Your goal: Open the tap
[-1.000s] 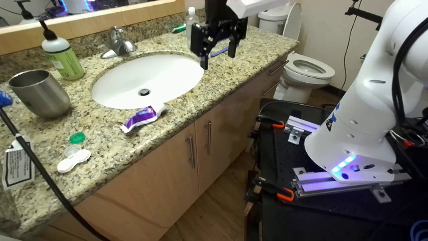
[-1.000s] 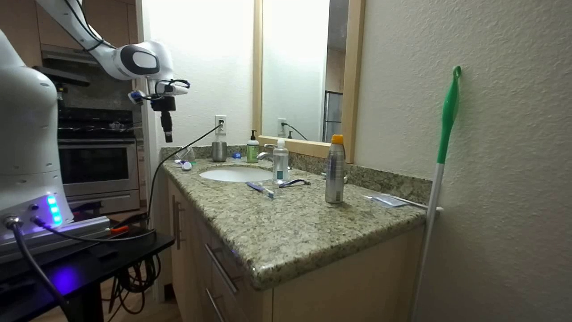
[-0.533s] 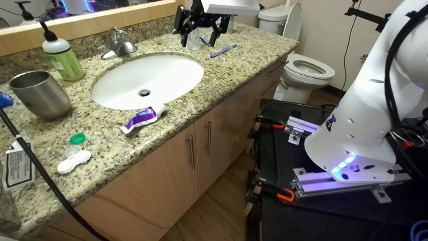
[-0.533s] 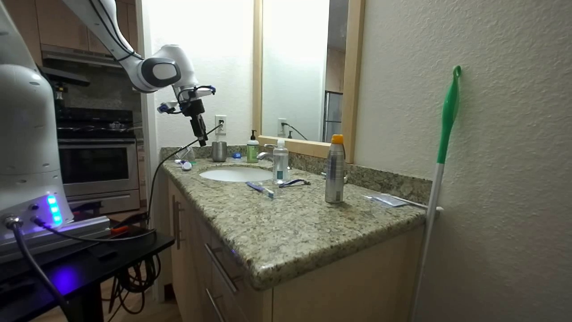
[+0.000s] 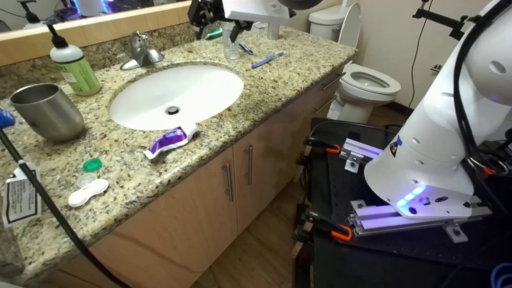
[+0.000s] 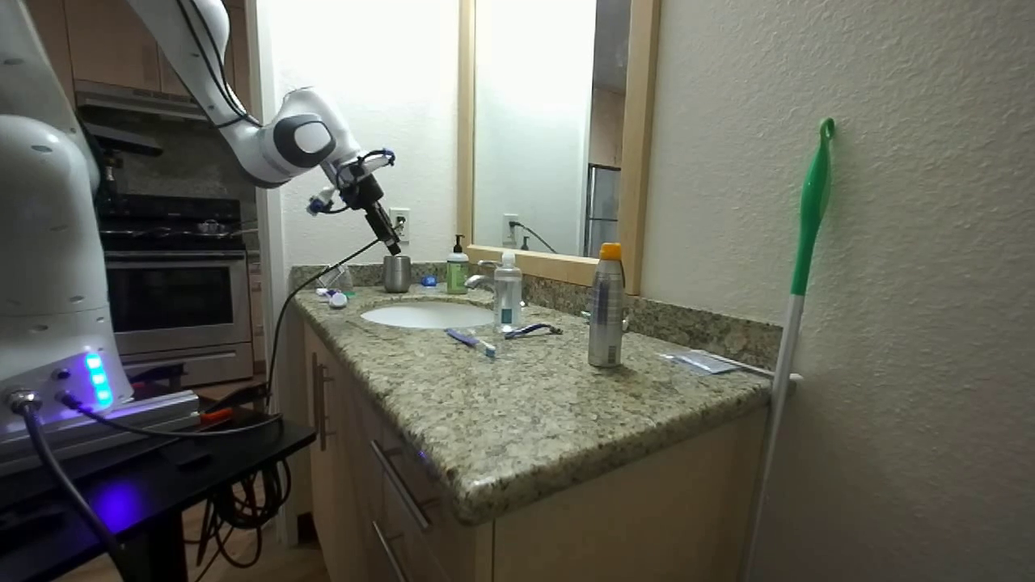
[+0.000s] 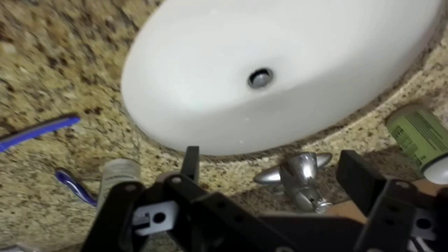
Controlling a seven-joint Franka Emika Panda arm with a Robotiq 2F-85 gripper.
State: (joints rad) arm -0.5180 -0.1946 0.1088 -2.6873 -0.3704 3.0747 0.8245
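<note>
The tap point(image 5: 140, 52) is a small chrome faucet at the back rim of the white oval basin point(image 5: 180, 92). In an exterior view it is partly hidden behind a clear bottle, with its spout point(image 6: 479, 282) showing. In the wrist view the tap point(image 7: 301, 171) appears between the spread fingers, nearer the right one, and apart from them. My gripper point(image 5: 216, 36) is open and empty, above the counter to the left of the tap in that exterior view. In an exterior view the gripper point(image 6: 394, 249) is tilted and higher than the tap.
A clear bottle point(image 5: 231, 44) stands right of the basin, near the gripper. A green soap bottle point(image 5: 80, 74) and a grey metal cup point(image 5: 50, 114) stand left of the tap. A blue toothbrush point(image 5: 266, 60) and a toothpaste tube point(image 5: 170, 142) lie on the counter.
My gripper has moved toward the back of the counter and the tap's side, and has tilted. It stays open. The tap and counter objects have not moved.
</note>
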